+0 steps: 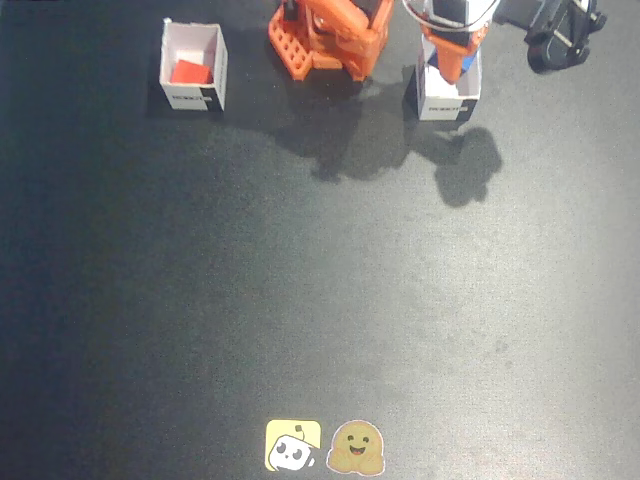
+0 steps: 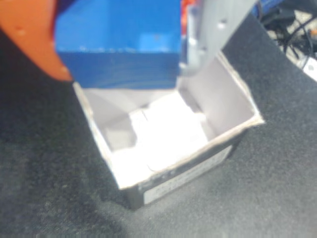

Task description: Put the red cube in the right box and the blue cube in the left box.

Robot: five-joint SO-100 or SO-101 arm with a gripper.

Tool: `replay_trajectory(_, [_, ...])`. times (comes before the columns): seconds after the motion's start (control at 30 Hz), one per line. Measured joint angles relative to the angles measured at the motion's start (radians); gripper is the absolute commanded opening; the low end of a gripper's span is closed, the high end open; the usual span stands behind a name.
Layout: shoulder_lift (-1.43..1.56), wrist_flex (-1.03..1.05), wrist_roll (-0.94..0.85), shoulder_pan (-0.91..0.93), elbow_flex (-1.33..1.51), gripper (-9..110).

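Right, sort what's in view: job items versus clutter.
Job:
red cube, in the box on the fixed view's left
blue cube, held in the jaws above the other box

Clutter:
two stickers
cables

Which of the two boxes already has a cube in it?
The box on the left of the fixed view: the red cube lies inside. The other box is empty; the gripper holds the blue cube above it.
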Motion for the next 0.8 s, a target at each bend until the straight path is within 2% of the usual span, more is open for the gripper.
replay_trajectory(0.53, [0.0, -0.077, 0.041, -0.058, 0.031, 20])
replay_trajectory(0.6, [0.002, -0.077, 0.048, -0.055, 0.031, 19])
replay_trajectory(0.8, [0.029, -0.067, 0.055, -0.057, 0.043, 7])
